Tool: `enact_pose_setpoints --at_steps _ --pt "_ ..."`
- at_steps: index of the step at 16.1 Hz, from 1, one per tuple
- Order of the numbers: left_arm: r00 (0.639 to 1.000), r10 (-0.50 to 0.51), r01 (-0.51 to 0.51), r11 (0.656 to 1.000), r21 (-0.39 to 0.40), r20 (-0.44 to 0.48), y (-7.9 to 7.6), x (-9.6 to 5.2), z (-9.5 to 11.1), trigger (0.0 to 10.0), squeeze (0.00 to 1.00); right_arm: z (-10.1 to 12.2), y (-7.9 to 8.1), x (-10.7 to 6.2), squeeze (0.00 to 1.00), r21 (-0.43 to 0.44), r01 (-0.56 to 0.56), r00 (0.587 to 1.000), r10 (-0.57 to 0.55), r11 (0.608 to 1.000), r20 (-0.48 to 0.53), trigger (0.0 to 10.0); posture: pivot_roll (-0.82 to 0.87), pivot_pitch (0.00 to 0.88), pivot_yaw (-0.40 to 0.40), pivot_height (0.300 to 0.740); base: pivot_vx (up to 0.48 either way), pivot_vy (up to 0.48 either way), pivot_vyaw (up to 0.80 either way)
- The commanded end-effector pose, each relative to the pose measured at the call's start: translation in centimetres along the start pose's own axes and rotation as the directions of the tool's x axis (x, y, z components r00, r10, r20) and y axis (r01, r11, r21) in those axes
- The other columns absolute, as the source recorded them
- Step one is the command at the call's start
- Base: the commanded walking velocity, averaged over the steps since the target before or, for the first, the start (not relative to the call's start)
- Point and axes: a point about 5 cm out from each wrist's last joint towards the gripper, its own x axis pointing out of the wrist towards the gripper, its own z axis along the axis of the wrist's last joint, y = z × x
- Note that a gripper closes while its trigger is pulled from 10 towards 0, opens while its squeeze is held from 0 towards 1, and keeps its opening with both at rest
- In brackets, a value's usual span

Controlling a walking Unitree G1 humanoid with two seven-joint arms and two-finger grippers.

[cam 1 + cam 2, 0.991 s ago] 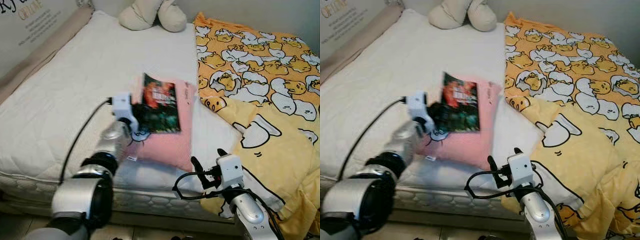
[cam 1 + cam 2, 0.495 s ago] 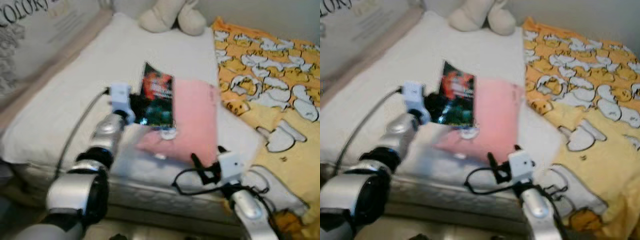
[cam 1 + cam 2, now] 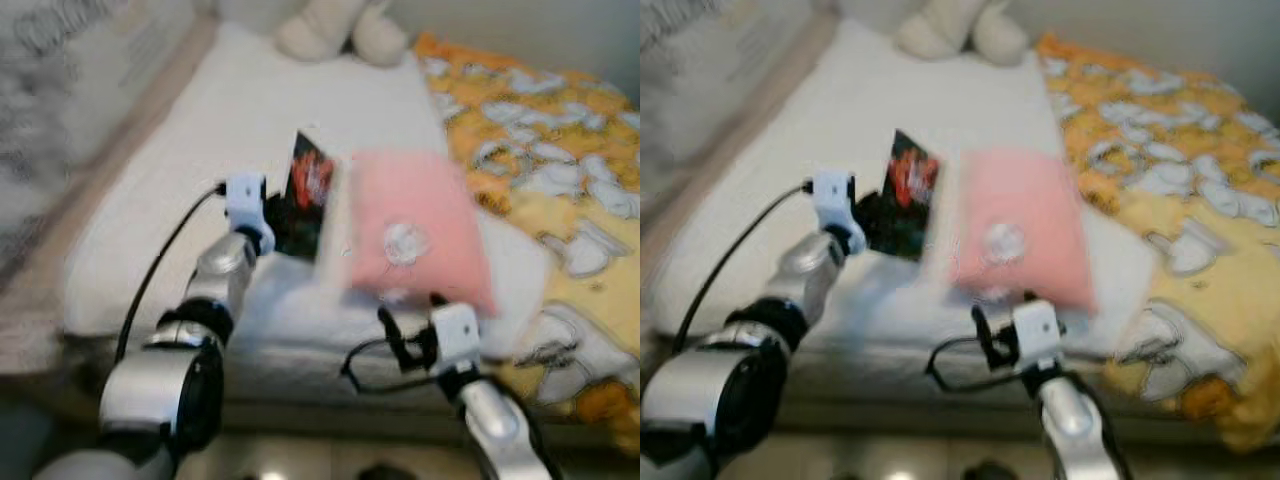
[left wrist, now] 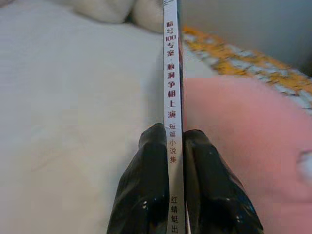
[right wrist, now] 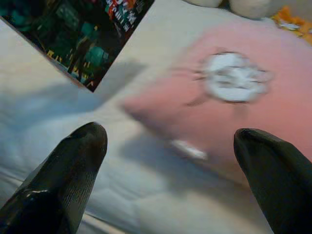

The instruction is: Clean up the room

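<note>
Head cam's blurry, but I can see my left gripper [image 3: 272, 212] pinching a paperback book [image 3: 308, 195] above the white mattress [image 3: 180, 190], with the pink pillow [image 3: 415, 232] at its 3 o'clock. Left wrist cam: both fingers [image 4: 146, 195] clamp the book's spine edge-on. Right wrist cam: my right gripper [image 5: 170, 180] hangs wide apart and empty, pillow ahead at 1 o'clock.

- Book [image 4: 171, 97] spine, white, vertical Chinese print: "脑洞争相上演", "短篇小说集"; the number "100" reads above.
- Book cover [image 5: 78, 34]: lettering blurred, unreadable.
- Wall print far left [image 3: 60, 40]: blurred, illegible.
</note>
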Motion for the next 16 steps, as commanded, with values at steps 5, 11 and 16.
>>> enact_pose_setpoints --at_steps 5,11,16 --pt "1.0 -0.011 0.01 1.0 0.009 0.021 -1.6 0.8 0.9 0.0 0.0 -0.3 -0.7 -0.2 0.0 -0.01 0.012 1.0 -0.013 1.0 -0.008 10.0 -0.09 0.0 -0.05 0.74 0.0 0.0 0.0" --pt "1.0 0.005 -0.006 0.999 0.048 0.031 -1.9 0.9 1.0 0.0 0.0 -0.4 -0.5 -0.3 0.0 -0.004 0.01 1.0 -0.01 1.0 -0.006 10.0 -0.09 0.0 -0.046 0.74 0.4 0.0 0.0" --pt "0.999 -0.026 0.025 0.998 0.057 0.019 -3.2 1.1 0.5 0.0 0.0 -0.4 -0.5 -0.4 0.0 -0.001 0.011 1.0 -0.011 1.0 -0.007 10.0 -0.09 0.0 -0.042 0.74 0.477 0.0 0.0"
